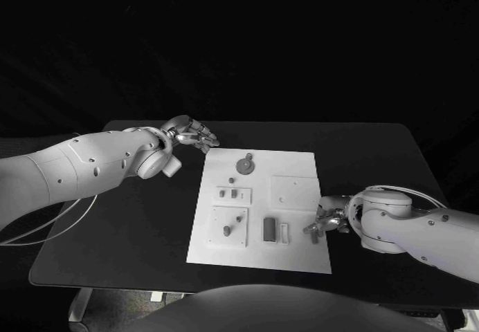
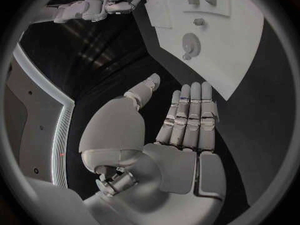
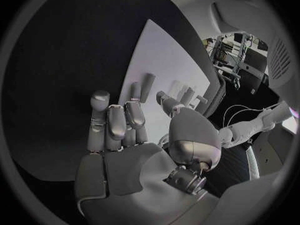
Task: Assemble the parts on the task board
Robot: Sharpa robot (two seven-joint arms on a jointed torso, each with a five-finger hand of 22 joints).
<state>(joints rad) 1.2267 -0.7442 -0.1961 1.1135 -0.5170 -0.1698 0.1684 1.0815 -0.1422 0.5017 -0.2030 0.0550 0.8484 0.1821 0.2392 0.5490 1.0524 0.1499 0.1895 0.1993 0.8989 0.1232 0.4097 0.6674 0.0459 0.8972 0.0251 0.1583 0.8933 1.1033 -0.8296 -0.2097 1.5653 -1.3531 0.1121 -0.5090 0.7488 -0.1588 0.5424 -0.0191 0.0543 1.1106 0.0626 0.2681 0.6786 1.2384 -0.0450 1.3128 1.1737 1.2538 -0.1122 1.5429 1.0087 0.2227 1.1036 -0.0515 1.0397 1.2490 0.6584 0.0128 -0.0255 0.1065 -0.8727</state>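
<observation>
Task board [image 1: 261, 207] sits flat mid-table [image 1: 120, 228], long axis running away from the robot. All positions below are relative to the board. Gear-like round part [image 1: 244, 165] lies near the far edge, left of centre; same part shows in the left wrist view [image 2: 190, 44]. Just nearer than the gear, a tiny part [image 1: 232, 180], then two small parts side by side [image 1: 235, 194] on a raised oblong pad. Right of those, a larger plain square panel [image 1: 295, 191]. Near-left quadrant: a rectangular pad carrying a small elongated part [image 1: 228, 231]. Near-centre: a dark upright rectangular part [image 1: 268, 229], with a pale slim piece [image 1: 284, 234] just beside it on the right. Right hand [image 1: 327, 220] is at the board's right edge, near half, fingers curled down at a small dark part [image 1: 314, 234] on the board; can't tell from these views whether it actually grips it. In the right wrist view the right hand's [image 3: 125, 135] fingers are mostly bent, nothing visibly in the palm. Left hand [image 1: 190, 133] hovers off the far-left corner, clear of the board, not touching anything; left wrist view shows left hand [image 2: 181, 130] flat, fingers straight and together, thumb spread, holding nothing.
</observation>
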